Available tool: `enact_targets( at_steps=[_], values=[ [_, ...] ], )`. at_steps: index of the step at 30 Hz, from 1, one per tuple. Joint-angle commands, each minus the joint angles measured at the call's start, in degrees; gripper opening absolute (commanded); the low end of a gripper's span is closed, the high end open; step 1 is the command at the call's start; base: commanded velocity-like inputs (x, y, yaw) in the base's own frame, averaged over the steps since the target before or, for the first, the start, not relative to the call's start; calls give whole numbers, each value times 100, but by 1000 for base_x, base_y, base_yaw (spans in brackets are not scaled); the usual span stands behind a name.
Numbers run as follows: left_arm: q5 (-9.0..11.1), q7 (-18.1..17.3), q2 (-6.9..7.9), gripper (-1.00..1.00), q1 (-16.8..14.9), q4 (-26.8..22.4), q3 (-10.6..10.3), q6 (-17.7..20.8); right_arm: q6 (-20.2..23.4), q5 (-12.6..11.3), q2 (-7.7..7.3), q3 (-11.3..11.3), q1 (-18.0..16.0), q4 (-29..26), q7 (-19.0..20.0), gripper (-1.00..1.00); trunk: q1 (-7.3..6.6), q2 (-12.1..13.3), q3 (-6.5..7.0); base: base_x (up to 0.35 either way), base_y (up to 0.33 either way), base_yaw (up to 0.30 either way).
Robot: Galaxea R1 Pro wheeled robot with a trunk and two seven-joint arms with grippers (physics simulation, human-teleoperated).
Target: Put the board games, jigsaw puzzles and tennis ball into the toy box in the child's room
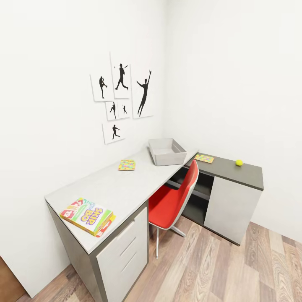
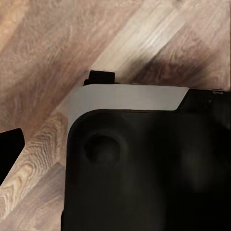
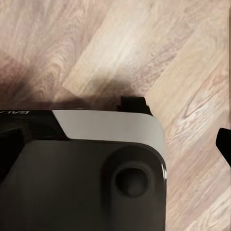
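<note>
Across the room: from the head view, an L-shaped table (image 1: 126,188) stands in a white corner, a light grey top with white drawers joined to a dark grey top with a white cabinet.
Toy box: light grey lidless bin (image 1: 167,152) at the far end of the light top, near the corner where the two tops meet. What shows of its inside looks empty.
Board game: one Skip-Bo box (image 1: 87,215), red, green and yellow, lying flat at the near end of the light top, well apart from the bin.
Jigsaw puzzles: one thin multicolour square (image 1: 126,165) on the light top, near the bin; a second square (image 1: 204,158) on the dark top, just past the bin.
Tennis ball: small yellow-green ball (image 1: 239,162) on the dark top, towards its far end.
Other things: red chair (image 1: 174,201) tucked under the table; black baseball-player prints (image 1: 121,98) on the wall; wood-plank floor (image 1: 235,268).
End effectors: both wrist views look down at the floor past the robot's dark base; whether the fingers are apart or together cannot be told.
Progress: judged as not begun. All four toys on the table lie outside the bin. The bed and its two games are out of sight, so their state is unknown.
</note>
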Motion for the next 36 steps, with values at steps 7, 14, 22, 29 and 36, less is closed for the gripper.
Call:
enact_targets(
  at_steps=[7, 14, 22, 29, 36],
  values=[
    [223, 33, -95, 100, -403, -7, 23, 273, 529, -6, 4, -4, -472, -10, -17, 100, 0, -3, -7, 0, 0, 0],
    [279, 48, -192, 100, -771, -8, 32, 489, 855, -4, 2, -4, -830, -55, -38, 100, 0, -3, -7, 0, 0, 0],
    [316, 121, -418, 100, -1382, -8, 41, 821, 1039, -2, 25, -4, -1202, -255, -196, 100, 0, -3, -7, 0, 0, 0],
    [351, 139, -570, 100, -1775, -9, 44, 1019, 1080, -1, 55, -3, -1321, -480, -251, 100, 0, -3, -7, 0, 0, -44],
    [576, 227, -745, 100, -2305, -17, 46, 1251, 1205, -5, 66, 1, -1430, -995, -272, 100, 0, -3, -7, 0, 0, -179]
  ],
)
